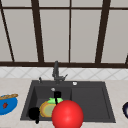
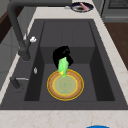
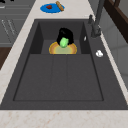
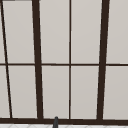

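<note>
A round plate with a yellow rim and a greenish middle lies in the sink's left basin, also seen in the left side view and the right side view. My right hand hangs just above the plate's far edge, curled round a bright green object. The same hand holds the green object roughly level, its tip touching or nearly touching the plate. From the right, the hand and the green object sit over the plate. My left hand hovers at the sink's front left corner.
A large red ball stands in front of the plate. The dark faucet rises behind the sink. A blue plate with food sits on the left counter, a dark bowl on the right. The right basin is flat.
</note>
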### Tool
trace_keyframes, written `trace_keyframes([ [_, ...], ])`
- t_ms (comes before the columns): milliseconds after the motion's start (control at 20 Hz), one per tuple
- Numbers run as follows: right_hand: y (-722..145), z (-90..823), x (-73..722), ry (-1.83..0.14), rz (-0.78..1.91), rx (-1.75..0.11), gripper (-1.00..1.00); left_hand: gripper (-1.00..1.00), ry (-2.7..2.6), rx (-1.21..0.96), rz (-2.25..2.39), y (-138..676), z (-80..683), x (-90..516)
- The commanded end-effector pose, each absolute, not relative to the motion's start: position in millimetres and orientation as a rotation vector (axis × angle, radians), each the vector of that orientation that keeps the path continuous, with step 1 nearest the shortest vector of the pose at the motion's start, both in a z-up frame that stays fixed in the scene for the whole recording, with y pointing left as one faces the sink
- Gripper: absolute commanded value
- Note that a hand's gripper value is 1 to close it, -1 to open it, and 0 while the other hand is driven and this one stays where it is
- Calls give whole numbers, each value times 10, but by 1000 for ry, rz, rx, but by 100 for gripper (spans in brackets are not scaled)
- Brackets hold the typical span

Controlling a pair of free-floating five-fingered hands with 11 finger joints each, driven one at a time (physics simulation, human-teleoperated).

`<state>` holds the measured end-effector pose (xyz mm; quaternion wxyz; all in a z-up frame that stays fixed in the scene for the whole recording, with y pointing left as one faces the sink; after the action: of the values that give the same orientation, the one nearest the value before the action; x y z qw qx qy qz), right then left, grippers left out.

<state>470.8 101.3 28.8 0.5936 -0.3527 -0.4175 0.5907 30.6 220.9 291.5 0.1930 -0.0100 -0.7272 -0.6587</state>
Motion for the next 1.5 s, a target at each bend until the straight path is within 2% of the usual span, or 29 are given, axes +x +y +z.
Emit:
trace_keyframes([
  [0, 884, 534, 4708, -960, 1373, -813, 100, 0, -2040, -28, -1848, 2209, 2915, 306],
  [850, 237, 1735, 4614, -948, 1366, -827, 100, 0, -2040, -28, -1848, 2209, 2915, 306],
  [1450, -500, 2081, 4392, -940, 1385, -794, 100, 0, -2040, -28, -1848, 2209, 2915, 306],
])
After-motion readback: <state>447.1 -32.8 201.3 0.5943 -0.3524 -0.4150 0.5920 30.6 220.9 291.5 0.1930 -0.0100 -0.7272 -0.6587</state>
